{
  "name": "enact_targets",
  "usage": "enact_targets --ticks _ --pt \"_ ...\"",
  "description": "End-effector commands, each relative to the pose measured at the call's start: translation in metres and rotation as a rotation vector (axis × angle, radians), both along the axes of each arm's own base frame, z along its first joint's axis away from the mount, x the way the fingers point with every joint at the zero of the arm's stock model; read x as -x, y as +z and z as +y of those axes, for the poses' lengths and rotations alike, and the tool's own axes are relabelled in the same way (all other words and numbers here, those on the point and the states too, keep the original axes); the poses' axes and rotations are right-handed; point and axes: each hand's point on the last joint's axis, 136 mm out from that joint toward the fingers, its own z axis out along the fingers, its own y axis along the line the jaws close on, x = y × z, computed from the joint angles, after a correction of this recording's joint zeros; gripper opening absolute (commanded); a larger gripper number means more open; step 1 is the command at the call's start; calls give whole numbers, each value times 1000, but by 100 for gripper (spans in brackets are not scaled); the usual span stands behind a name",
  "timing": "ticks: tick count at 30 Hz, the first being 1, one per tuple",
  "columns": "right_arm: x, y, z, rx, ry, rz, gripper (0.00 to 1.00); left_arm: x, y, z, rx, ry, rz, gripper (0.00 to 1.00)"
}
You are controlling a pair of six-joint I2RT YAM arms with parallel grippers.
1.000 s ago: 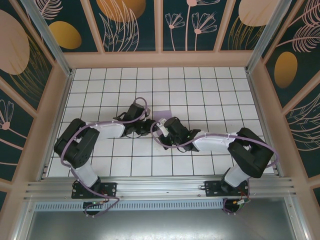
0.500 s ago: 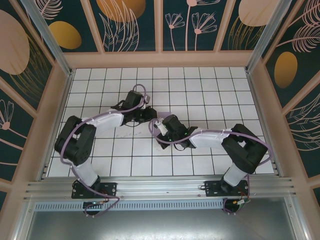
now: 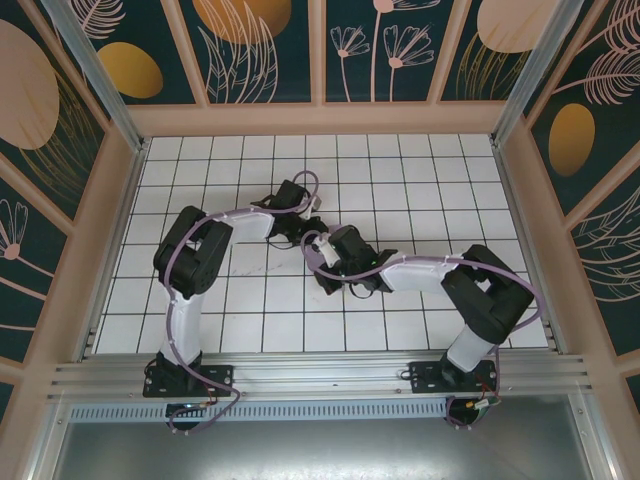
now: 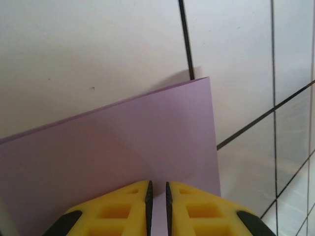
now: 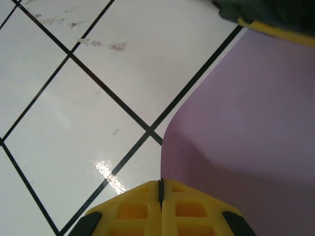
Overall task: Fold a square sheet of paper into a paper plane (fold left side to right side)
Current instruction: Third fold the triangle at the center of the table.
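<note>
White grid-tiled desk (image 3: 420, 180) enclosed by floral wall panels (image 3: 265, 50); both arms meet near the desk centre. Left end effector (image 4: 157, 186): yellow jaws narrowed to a thin slit, the square sheet of paper (image 4: 128, 137) directly in front; a grip on the sheet cannot be confirmed. Sheet: lavender, far corner casting a shadow on the tiles; one edge curves upward. Right end effector (image 5: 161, 182): jaws pressed fully together, tips at that curved edge.

We see a white tiled table top (image 3: 400, 170) with black grid lines. Dark teal wall panels (image 3: 262, 50) with painted flowers, in pale pink frames (image 3: 320, 119), stand around it. Aluminium rails (image 3: 320, 377) run along the near edge.
</note>
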Motion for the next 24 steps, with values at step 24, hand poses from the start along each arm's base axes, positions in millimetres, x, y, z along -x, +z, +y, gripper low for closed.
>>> enact_targets --ticks 24 --pt "-52 -5 -50 19 -202 51 0 6 -32 0 -130 -60 31 18"
